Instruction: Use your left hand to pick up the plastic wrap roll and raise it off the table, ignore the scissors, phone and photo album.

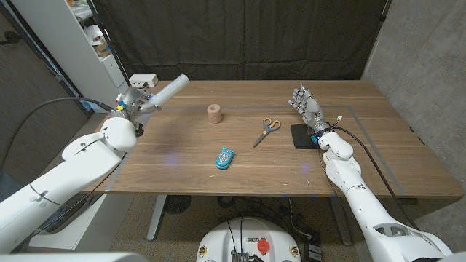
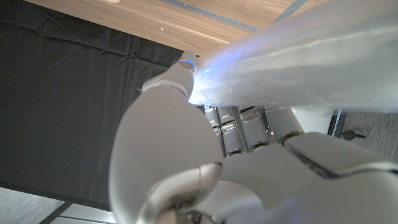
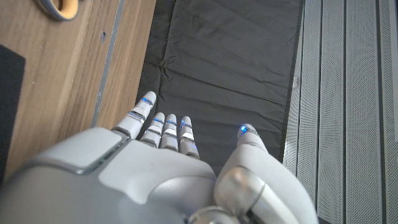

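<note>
Left hand [image 1: 131, 102]: I've got it wrapped round the plastic wrap roll [image 1: 164, 91], up off the table [image 1: 182, 145] at its left edge.
Right hand [image 1: 306, 102]: fingers spread, holding nothing.
Lift: I'd keep the grip firm and the roll from tilting.

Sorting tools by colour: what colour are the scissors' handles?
Orange, on the scissors; clearest in the head view.
</note>
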Robot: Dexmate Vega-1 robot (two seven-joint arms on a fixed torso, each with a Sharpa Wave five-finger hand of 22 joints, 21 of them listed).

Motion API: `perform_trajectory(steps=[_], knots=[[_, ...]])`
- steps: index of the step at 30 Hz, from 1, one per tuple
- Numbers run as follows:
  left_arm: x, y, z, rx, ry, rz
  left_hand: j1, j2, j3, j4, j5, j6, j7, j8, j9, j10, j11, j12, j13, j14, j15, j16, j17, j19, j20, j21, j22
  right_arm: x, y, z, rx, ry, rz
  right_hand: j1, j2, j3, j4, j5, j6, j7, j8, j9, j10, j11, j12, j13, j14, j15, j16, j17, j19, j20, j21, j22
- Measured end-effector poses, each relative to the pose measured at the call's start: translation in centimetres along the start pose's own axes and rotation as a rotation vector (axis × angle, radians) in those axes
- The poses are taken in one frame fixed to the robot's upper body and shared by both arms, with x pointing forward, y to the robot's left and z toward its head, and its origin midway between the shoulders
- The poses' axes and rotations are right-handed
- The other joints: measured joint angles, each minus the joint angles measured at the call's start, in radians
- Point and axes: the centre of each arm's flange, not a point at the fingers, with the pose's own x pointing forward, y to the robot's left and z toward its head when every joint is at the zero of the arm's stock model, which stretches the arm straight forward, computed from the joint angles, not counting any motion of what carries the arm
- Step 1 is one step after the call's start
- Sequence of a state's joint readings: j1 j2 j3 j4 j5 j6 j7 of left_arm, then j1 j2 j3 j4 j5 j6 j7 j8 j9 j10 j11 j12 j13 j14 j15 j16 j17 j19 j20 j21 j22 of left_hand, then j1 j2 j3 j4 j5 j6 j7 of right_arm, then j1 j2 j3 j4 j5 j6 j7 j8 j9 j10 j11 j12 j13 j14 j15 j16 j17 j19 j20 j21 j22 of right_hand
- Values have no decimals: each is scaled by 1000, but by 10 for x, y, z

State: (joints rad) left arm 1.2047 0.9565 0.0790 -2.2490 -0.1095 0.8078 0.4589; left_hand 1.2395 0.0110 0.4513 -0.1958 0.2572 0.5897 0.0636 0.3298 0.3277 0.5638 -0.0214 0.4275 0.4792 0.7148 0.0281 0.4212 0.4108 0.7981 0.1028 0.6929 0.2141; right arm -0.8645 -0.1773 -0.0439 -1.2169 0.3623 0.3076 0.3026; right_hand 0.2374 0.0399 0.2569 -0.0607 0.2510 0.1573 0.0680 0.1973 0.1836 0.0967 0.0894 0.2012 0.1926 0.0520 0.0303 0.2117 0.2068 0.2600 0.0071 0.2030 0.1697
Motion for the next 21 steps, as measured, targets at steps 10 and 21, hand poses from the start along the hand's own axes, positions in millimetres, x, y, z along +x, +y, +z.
perform_trajectory(steps=[10, 21], knots=[[0, 5, 7, 3, -10, 2, 0, 0, 0, 0, 0, 0, 0, -1, 1, 0, 0, -1, 1, 0, 0, -2, 4, 0, 0, 10, -5, 0, -1, 1, -1, -2, -1, 0, 0, 0, 0, 0, 0, 0, 0, 0, 0, 0, 0, 0, 0, 0, 0, 0, 0, 0, 0, 0], [1, 7, 9, 8, -16, 0, 0, 0, 0, 0, 0, 0, 0, -2, 4, -2, 2, 2, 6, 0, 0, -5, 5, -5, -5, 18, -5, -1, 1, 1, -2, -1, -3, 0, 0, 0, 0, 0, 0, 0, 0, 0, 5, 5, 0, 0, 0, 0, 0, 0, 0, 0, 0, 0]])
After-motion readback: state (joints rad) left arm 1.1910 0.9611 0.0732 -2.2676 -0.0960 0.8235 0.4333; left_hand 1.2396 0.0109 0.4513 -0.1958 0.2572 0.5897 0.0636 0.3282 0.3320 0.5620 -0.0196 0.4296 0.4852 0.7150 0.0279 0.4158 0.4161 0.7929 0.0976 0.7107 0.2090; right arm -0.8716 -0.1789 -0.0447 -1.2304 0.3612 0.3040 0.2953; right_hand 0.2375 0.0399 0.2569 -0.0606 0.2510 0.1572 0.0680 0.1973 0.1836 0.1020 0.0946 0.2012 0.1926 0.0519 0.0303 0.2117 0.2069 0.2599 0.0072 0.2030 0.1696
